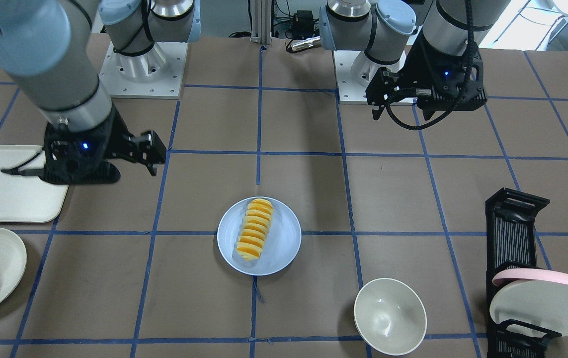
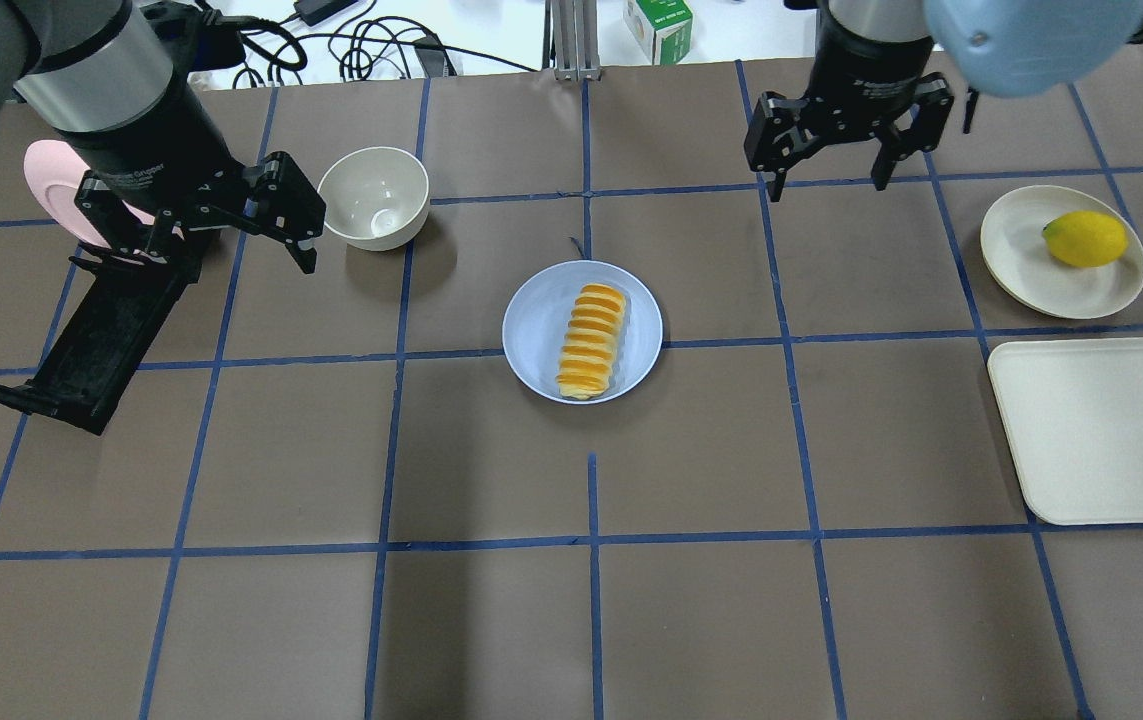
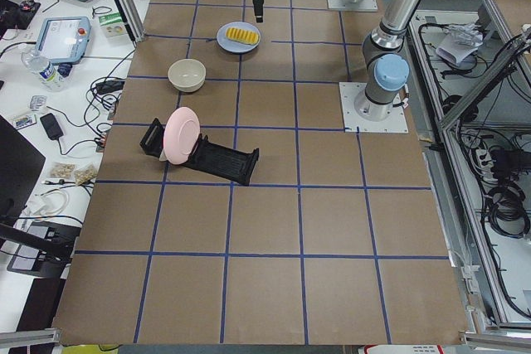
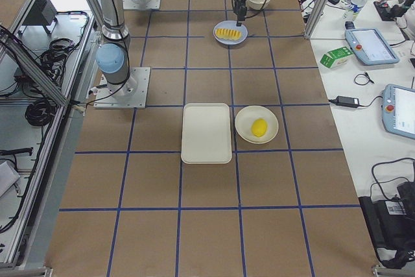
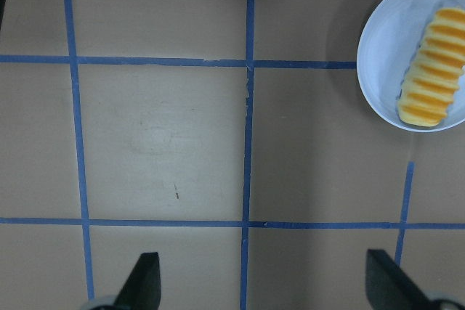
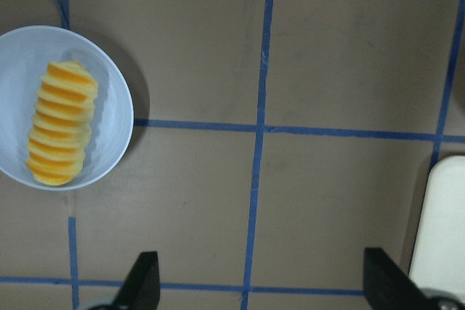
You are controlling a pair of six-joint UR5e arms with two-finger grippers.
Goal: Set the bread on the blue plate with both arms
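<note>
Surface: brown table (image 2: pixel 491 620) is wearing a blue tape grid (image 2: pixel 591 540); cluttered desks (image 4: pixel 343 128) are flanking it.
Loaf: bread (image 2: pixel 591 340) is lying on blue plate (image 2: pixel 531 335) mid-table, long axis pointing roughly toward the robot.
Jaws: left gripper (image 5: pixel 265 281) and right gripper (image 2: pixel 828 185) are hanging spread, empty.

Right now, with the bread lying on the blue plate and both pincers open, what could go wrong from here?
1. The bread lies with one end at the rim of the blue plate; a bump to the plate might tip it off.
2. The left pincer hangs high, well clear of the white bowl and the pink plate in its rack; a careless sideways move lower down could knock them.
</note>
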